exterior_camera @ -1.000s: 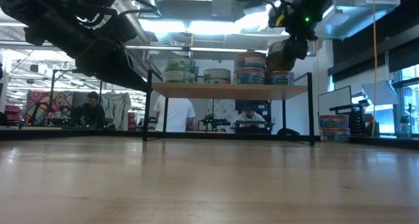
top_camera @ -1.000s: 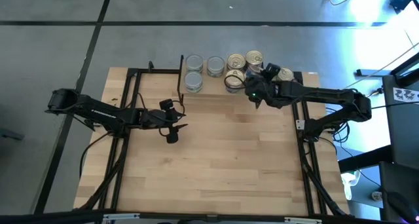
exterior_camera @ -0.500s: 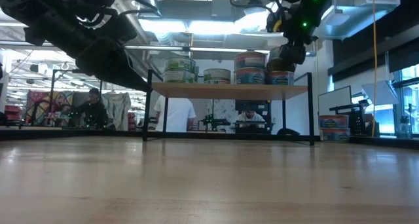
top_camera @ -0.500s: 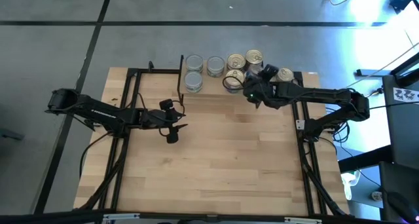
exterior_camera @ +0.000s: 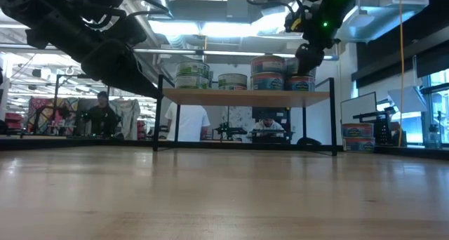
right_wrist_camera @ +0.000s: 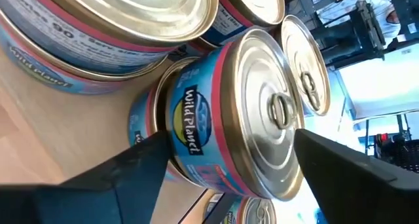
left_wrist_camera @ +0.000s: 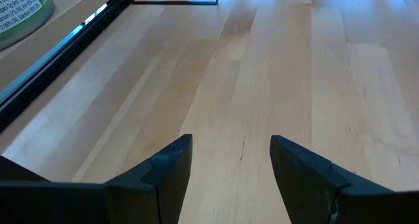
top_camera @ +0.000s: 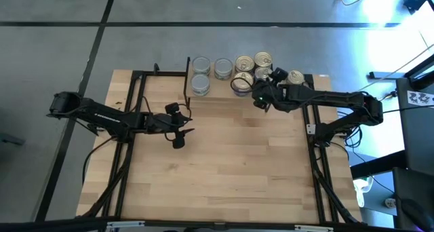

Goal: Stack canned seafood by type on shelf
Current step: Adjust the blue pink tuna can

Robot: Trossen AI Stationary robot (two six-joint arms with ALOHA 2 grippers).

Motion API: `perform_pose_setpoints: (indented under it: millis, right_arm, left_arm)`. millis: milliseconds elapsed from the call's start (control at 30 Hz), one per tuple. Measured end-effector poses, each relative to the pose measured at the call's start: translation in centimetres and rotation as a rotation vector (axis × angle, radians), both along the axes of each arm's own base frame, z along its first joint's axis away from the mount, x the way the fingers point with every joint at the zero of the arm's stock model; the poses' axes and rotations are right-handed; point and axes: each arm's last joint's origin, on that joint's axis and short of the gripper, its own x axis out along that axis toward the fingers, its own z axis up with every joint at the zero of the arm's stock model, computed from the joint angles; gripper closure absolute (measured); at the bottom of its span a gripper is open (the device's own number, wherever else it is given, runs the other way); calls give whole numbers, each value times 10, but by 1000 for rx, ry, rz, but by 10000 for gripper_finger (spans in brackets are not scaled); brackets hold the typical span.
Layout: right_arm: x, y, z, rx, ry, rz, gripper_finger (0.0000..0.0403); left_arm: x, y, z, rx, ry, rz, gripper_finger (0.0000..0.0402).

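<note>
grey floor [top_camera: 203, 15] around table, crossed by dark line [top_camera: 95, 39]. bright glare on floor at far right [top_camera: 400, 18]. open workshop behind: ceiling pipes [exterior_camera: 210, 31], strip lights [exterior_camera: 179, 27], person at desk [exterior_camera: 102, 117] at left, dark window frame [exterior_camera: 421, 78] at right.

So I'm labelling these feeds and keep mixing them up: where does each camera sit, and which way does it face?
High: overhead, straight down on table, both arms, shelf.
Low: at tabletop height, level toward shelf; arms enter from above.
Left wrist: on left arm, facing bare table past its open end effector.
Right wrist: on right arm, its open end effector around a can.
High and low views share the stacked cans.
</note>
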Motion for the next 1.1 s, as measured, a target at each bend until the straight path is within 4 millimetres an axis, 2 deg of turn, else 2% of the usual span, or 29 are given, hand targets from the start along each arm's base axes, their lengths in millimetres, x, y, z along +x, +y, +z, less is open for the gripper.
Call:
perform_pose_setpoints:
  millis: [200,400,600,833,1000,1100]
  right_arm:
    - [-4,2,5,35,-40,21,75]
    - [-8,6,21,142,-100,81,83]
    - [-21,10,33,239,-144,62,84]
    - [-48,23,33,409,-117,-34,84]
    - [-57,37,30,441,-51,-58,84]
    - [-60,40,17,409,-6,-81,84]
  left_arm:
    - [0,0,0,-1,0,-1,199]
    - [0,0,0,-1,0,0,199]
    - [0,0,0,-4,4,2,199]
    - [-7,0,5,-26,5,17,199]
    - [-22,1,18,-40,-16,27,199]
    - [-33,3,23,-14,-3,72,199]
